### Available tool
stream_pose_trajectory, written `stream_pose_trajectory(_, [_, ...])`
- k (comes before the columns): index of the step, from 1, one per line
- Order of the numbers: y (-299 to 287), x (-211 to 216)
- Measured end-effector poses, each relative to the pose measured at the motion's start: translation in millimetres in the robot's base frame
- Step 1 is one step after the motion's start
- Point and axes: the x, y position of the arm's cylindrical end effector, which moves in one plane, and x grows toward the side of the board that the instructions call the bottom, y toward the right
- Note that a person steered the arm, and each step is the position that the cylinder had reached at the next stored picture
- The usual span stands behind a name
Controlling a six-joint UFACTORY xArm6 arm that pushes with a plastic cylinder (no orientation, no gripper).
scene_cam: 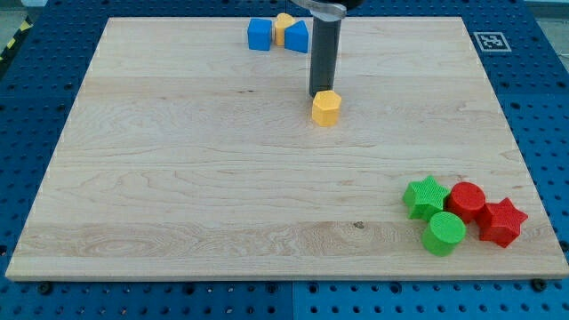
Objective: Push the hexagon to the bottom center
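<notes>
A yellow hexagon block sits on the wooden board, above the board's middle and a little to the view's right. My rod comes down from the view's top, and my tip stands just above and slightly left of the hexagon, touching or almost touching its top edge.
At the view's top a blue block, a yellow block and another blue block stand close together. At the bottom right a green star, a red cylinder, a red star and a green cylinder cluster.
</notes>
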Motion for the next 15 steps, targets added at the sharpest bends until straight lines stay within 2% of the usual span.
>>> stream_pose_trajectory(3, [21,54])
stream_pose_trajectory(5, [57,67])
stream_pose_trajectory(6, [51,81])
stream_pose_trajectory(8, [3,99])
stream_pose_trajectory(10, [-58,77])
stream_pose_trajectory(13, [-55,157])
stream_pose_trajectory(14, [-55,157])
stream_pose_trajectory(15, [-49,114])
